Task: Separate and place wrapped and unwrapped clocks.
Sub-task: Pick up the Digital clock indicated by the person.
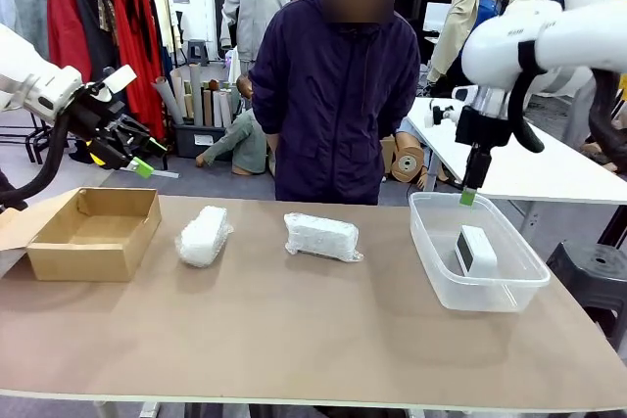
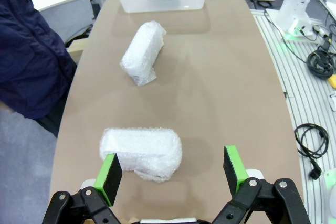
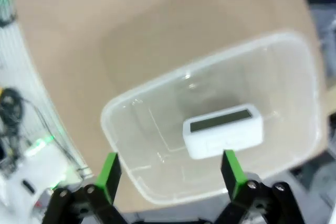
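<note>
On the brown table [image 1: 294, 340], a cardboard box [image 1: 93, 232] sits at the left and a clear plastic tub [image 1: 431, 254] at the right. Between them lie a wrapped clock [image 1: 203, 236] and, apart from it, a second wrapped clock [image 1: 321, 236]. The bare clock [image 1: 476, 250] stands inside the tub, under the right gripper [image 1: 468, 193], whose jaws are spread and empty; the left gripper [image 1: 149, 157], equally wide and empty, hangs near the box.

Clock [image 1: 476, 250] in tub [image 1: 490, 297], right of wrapped clocks [image 1: 321, 236]

Left wrapped clock [image 1: 204, 236]: you see white bubble wrap, near the cardboard box [image 1: 78, 259].
Middle wrapped clock [image 1: 321, 236]: bubble-wrapped, centre of the surface [image 1: 313, 340].
Bare clock [image 1: 476, 250]: white, inside the clear tub [image 1: 431, 252].
</note>
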{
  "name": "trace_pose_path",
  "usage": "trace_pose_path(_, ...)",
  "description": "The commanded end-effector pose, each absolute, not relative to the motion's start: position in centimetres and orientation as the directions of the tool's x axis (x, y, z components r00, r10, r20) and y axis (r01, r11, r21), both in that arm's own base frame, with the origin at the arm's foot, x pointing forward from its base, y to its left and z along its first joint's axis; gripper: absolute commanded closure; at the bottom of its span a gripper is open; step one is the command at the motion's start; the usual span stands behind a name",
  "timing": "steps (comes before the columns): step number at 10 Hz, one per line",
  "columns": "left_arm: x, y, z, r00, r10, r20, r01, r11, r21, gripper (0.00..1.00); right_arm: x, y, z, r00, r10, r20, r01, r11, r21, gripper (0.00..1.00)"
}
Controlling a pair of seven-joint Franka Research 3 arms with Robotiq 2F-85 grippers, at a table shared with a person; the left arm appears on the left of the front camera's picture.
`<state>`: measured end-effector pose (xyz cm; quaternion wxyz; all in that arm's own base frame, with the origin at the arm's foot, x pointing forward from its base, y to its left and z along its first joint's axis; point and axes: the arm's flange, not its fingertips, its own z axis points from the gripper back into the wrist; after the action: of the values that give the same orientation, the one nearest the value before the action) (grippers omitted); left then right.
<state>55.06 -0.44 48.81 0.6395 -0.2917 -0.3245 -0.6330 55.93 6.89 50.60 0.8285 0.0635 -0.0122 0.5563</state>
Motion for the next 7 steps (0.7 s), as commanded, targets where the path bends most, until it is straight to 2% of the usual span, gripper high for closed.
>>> trace_pose_path(1,55.0,-0.5,48.9,-0.015,-0.617,0.787,0.999,0.026,0.04,0.0,55.3,5.7,52.4,0.21,0.956,0.204,-0.972,0.181,0.15,0.0)
trace_pose_path(2,55.0,-0.5,48.9,-0.015,-0.617,0.787,0.999,0.026,0.04,0.0,54.9,5.5,53.9,0.106,0.954,0.281,-0.991,0.077,0.111,0.0)
trace_pose_path(4,55.0,-0.5,48.9,-0.015,-0.617,0.787,0.999,0.026,0.04,0.0,54.8,4.6,55.8,0.031,0.918,0.395,-0.999,0.014,0.045,0.0)
trace_pose_path(7,55.0,-0.5,48.9,-0.015,-0.617,0.787,0.999,0.026,0.04,0.0,56.3,3.4,56.7,0.022,0.818,0.574,-1.0,0.01,0.024,0.0)
